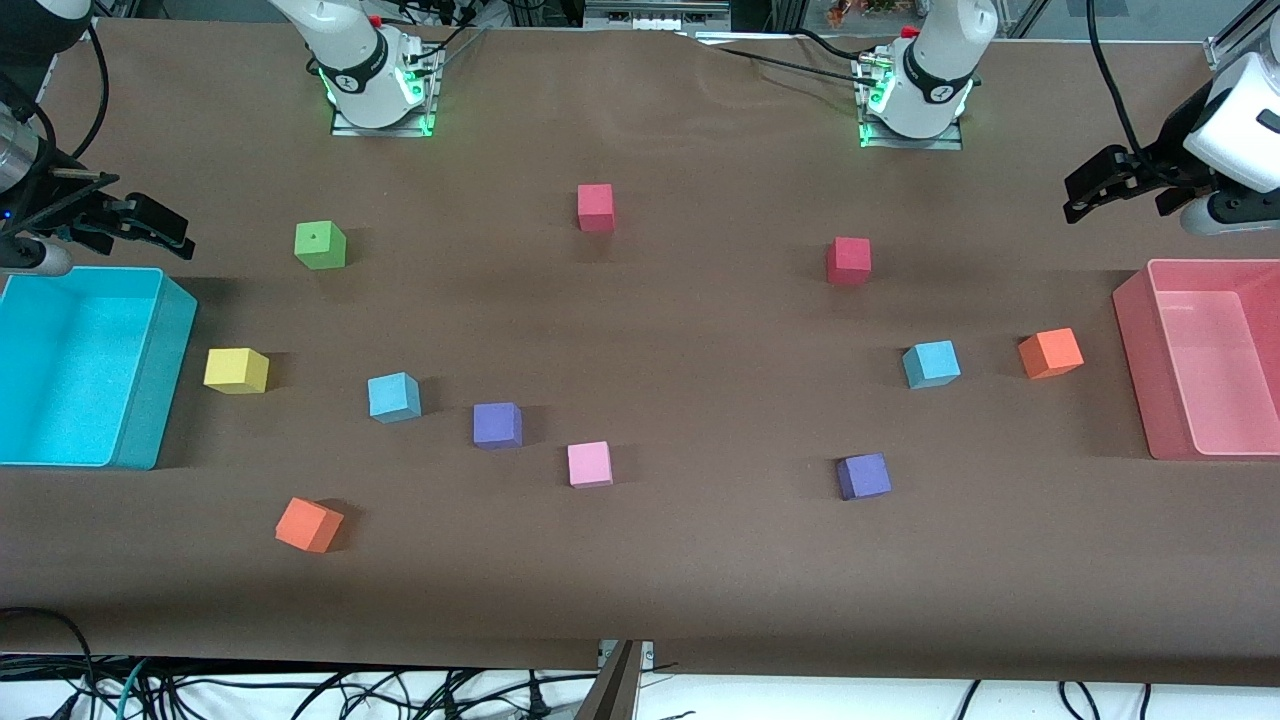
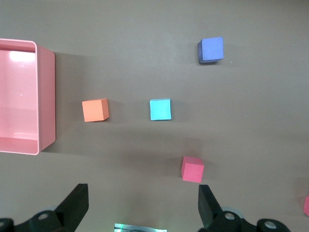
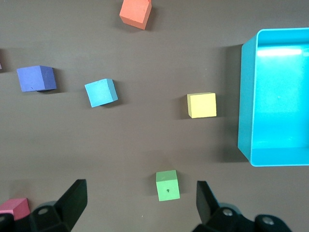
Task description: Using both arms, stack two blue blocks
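Nearest cam: orange cube (image 1: 308, 524), loose on table. Blue block (image 1: 394, 396) sits flat between yellow cube (image 1: 236, 370) and purple cube (image 1: 497, 424), edges skewed, no long axis; well clear of right gripper (image 1: 150, 228), jaws released, up over bare table beside cyan bin (image 1: 150, 400). 2nd blue block (image 1: 931, 363) beside another orange cube (image 1: 1050, 353), squarer-on; left gripper (image 1: 1100, 188) spread wide above bare table beside pink bin (image 1: 1135, 330). Blocks well apart.
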`<state>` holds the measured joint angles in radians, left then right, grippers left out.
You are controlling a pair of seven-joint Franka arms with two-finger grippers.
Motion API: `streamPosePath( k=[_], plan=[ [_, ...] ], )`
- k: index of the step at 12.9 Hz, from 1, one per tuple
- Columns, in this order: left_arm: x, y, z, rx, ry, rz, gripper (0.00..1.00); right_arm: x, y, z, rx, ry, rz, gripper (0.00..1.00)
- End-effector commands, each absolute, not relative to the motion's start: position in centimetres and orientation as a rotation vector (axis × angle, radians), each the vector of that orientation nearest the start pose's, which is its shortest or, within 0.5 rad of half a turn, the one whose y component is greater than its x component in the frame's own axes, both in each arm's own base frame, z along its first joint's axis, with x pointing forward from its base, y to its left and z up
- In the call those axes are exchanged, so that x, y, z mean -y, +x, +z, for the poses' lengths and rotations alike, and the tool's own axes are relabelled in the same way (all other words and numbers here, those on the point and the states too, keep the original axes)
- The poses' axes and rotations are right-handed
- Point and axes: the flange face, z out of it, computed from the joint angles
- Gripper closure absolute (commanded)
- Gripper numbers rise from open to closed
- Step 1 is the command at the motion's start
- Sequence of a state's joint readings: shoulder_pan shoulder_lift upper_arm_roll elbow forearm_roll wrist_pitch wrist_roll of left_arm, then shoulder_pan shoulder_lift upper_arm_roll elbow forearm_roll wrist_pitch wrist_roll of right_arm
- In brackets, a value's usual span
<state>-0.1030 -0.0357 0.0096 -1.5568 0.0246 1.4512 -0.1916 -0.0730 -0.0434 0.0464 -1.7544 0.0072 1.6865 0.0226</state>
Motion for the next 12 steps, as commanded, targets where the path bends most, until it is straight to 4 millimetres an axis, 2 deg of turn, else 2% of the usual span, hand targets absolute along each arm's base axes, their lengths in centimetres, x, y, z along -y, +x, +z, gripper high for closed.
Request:
streamPosePath(
  k=[1, 8, 12],
  plan=[
    [4.9, 52.4, 65.3, 0.121, -3.089, 0.112, 0.0, 1.0, 53.9, 57.8, -0.057, -3.149, 0.01, 0.0],
    [5.2, 52.7, 65.6, 0.117, -3.101, 0.112, 0.0, 0.9, 54.0, 57.5, -0.051, -3.146, 0.024, 0.0],
    [4.7, 53.3, 64.9, 0.149, -3.172, 0.145, 0.0, 0.8, 53.8, 57.5, -0.051, -3.146, 0.027, 0.0]
  ],
)
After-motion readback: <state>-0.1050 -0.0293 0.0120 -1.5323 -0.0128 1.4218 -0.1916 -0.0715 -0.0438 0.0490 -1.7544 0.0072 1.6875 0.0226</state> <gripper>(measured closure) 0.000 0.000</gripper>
